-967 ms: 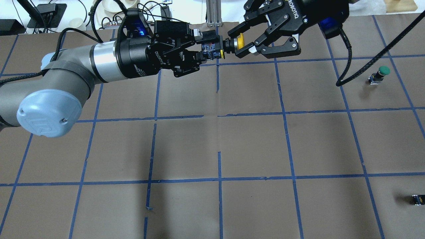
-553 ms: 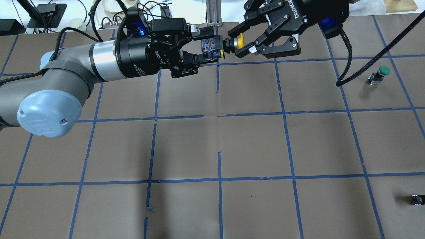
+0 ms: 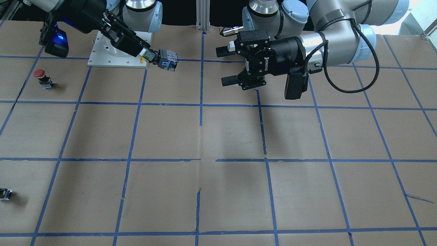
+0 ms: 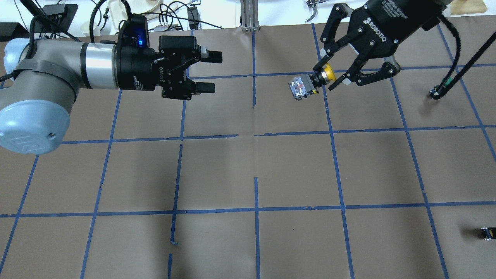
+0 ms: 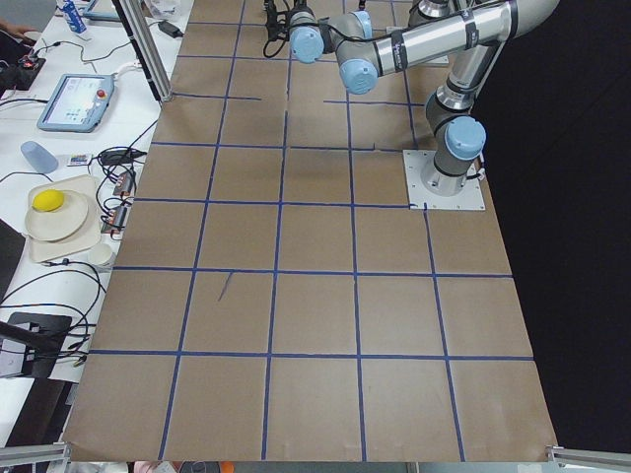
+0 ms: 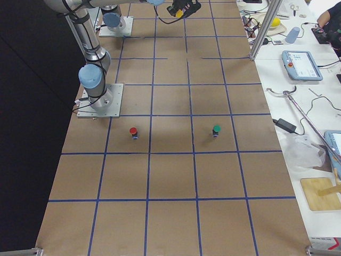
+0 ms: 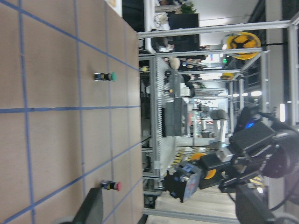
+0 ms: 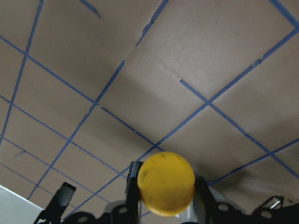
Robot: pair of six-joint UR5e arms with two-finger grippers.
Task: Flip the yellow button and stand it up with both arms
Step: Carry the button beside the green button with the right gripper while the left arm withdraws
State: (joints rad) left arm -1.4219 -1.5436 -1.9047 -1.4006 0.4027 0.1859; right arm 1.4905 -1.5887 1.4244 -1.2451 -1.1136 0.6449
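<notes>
My right gripper (image 4: 324,77) is shut on the yellow button (image 4: 301,86), gripping it by the yellow cap. It holds the button on its side above the table, with the black base pointing at the left arm. The right wrist view shows the cap (image 8: 166,183) between the fingers. My left gripper (image 4: 215,73) is open and empty, well left of the button and facing it. In the front view the right gripper (image 3: 147,56) holds the button (image 3: 168,60), and the left gripper (image 3: 222,66) is a gap away. The left wrist view shows the button (image 7: 192,176) held aloft.
A green-capped button (image 6: 216,129) and a red-capped button (image 3: 41,77) stand on the table on the right arm's side. The small dark part (image 4: 486,232) at the top view's right edge is the red-capped button's base. A black cable (image 4: 461,73) hangs from the right arm over the green button.
My left gripper has let go of the button's base, opened and pulled back to the left. My right gripper has carried the button to the right and lower, away from the left gripper.
</notes>
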